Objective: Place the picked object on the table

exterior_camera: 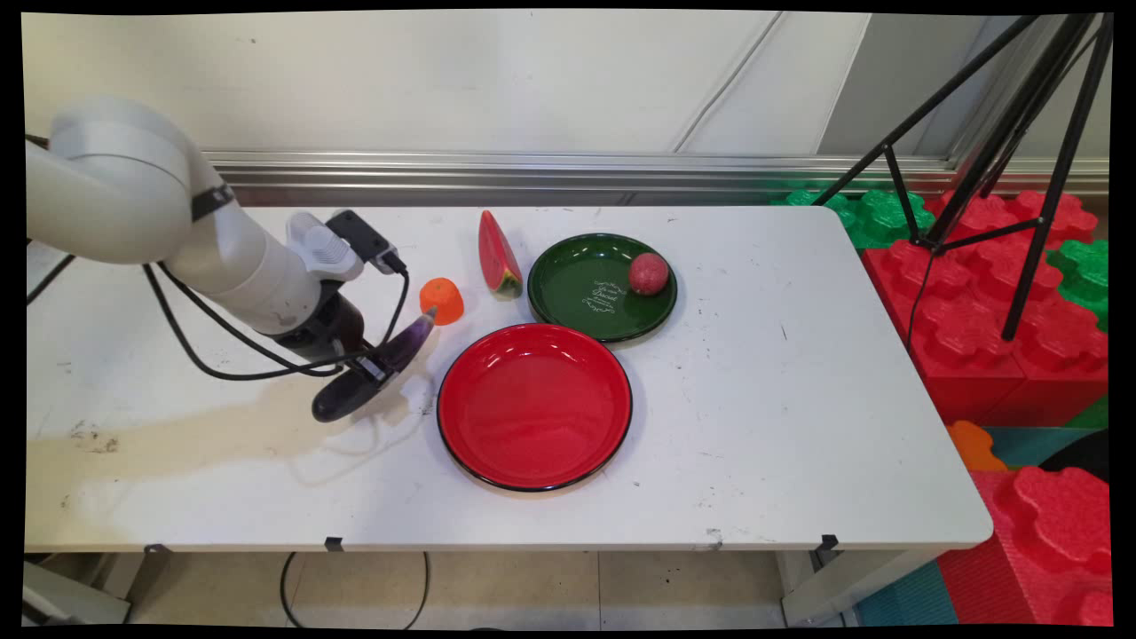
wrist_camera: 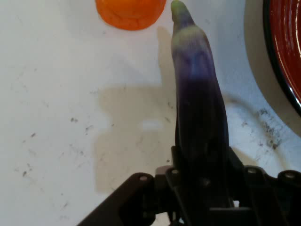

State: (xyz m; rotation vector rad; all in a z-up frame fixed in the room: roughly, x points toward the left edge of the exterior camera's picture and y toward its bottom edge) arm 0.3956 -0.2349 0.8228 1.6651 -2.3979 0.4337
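White and scuffed, the worktop (exterior_camera: 799,426) stands before a pale wall with a metal rail along its foot. At its left part the black hand (exterior_camera: 371,371) is clenched on a purple eggplant (exterior_camera: 404,344), gripping it about the middle; the eggplant hangs tilted just above the worktop, its dark rounded end low toward the near left and its paler stem end raised toward the far right. In the hand view the eggplant (wrist_camera: 197,113) rises from between the black linkage of the hand (wrist_camera: 202,193), its greenish tip reaching up beside an orange piece (wrist_camera: 130,13). That small orange fruit piece (exterior_camera: 442,300) sits on the worktop just beyond the stem tip (near it, though whether they touch cannot be told). Just right of the eggplant lies a red plate (exterior_camera: 534,406), a slice of its dark rim showing in the hand view (wrist_camera: 284,56). Beyond the orange piece a watermelon slice (exterior_camera: 498,254) stands on edge, just beside a green plate (exterior_camera: 586,288) that carries a reddish round fruit (exterior_camera: 649,273) on its right side. Past the worktop's right end are large red and green foam blocks (exterior_camera: 985,293) and a black tripod (exterior_camera: 1021,133).
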